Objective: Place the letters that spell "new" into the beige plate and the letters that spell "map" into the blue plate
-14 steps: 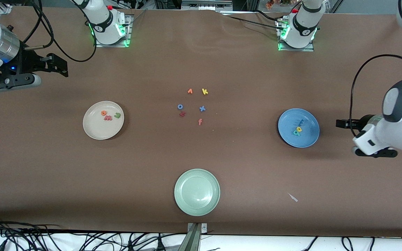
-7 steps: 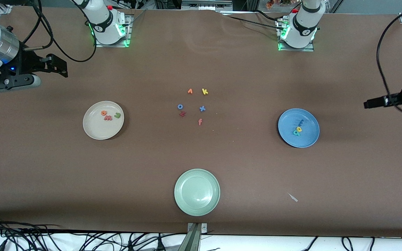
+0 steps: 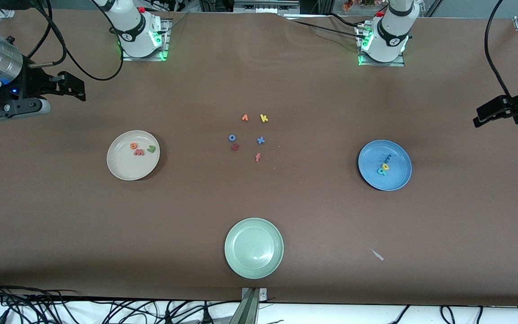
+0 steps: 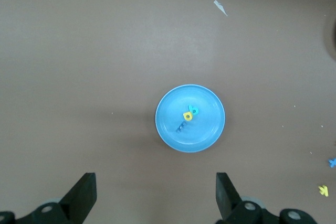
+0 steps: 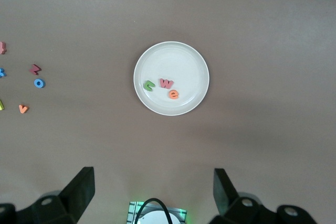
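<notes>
The beige plate [image 3: 124, 168] lies toward the right arm's end of the table. In it are the orange e [image 3: 133, 146], the salmon w [image 3: 139, 152] and the green n [image 3: 151, 149]. The blue plate [image 3: 396, 177] lies toward the left arm's end and holds the blue m [image 3: 388, 158], the yellow a [image 3: 385, 167] and the teal p [image 3: 380, 171], close together. My left gripper [image 3: 481, 118] hangs open and empty over bare table at that end. My right gripper [image 3: 79, 87] is also open and empty, over bare table at the right arm's end.
A pale green plate [image 3: 253, 247] sits near the front edge. Loose letters lie mid-table: orange v [image 3: 244, 118], yellow k [image 3: 264, 118], blue o [image 3: 232, 137], blue x [image 3: 261, 140], dark red z [image 3: 235, 146], salmon f [image 3: 257, 157]. A white scrap [image 3: 377, 254] lies nearer the camera than the blue plate.
The left arm has pulled up and away from beside the blue plate toward its end of the table. The right gripper has shifted only slightly. The letters and plates have not moved.
</notes>
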Controlling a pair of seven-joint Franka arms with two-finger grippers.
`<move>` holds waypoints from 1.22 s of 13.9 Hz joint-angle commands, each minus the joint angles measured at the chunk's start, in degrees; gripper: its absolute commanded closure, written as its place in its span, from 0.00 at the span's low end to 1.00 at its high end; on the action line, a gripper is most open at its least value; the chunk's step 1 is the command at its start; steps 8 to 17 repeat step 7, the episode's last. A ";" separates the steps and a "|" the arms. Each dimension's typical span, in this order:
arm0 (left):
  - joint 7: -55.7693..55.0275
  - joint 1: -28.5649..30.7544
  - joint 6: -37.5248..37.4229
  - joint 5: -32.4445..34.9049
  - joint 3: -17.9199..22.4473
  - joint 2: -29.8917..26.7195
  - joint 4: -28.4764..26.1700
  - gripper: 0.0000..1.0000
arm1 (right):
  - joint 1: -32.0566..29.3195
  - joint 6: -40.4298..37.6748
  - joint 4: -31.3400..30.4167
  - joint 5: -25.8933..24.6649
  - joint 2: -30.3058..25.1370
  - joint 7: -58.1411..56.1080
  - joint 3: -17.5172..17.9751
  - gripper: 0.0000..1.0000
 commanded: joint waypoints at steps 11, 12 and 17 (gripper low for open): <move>1.36 0.27 2.12 -0.27 -0.02 -1.95 -2.87 0.00 | -0.35 -1.37 1.97 -0.45 0.71 -2.64 -0.19 0.00; 1.36 0.27 2.12 -0.27 -0.02 -1.95 -2.87 0.00 | -0.35 -1.37 1.97 -0.45 0.71 -2.64 -0.19 0.00; 1.36 0.27 2.12 -0.27 -0.02 -1.95 -2.87 0.00 | -0.35 -1.37 1.97 -0.45 0.71 -2.64 -0.19 0.00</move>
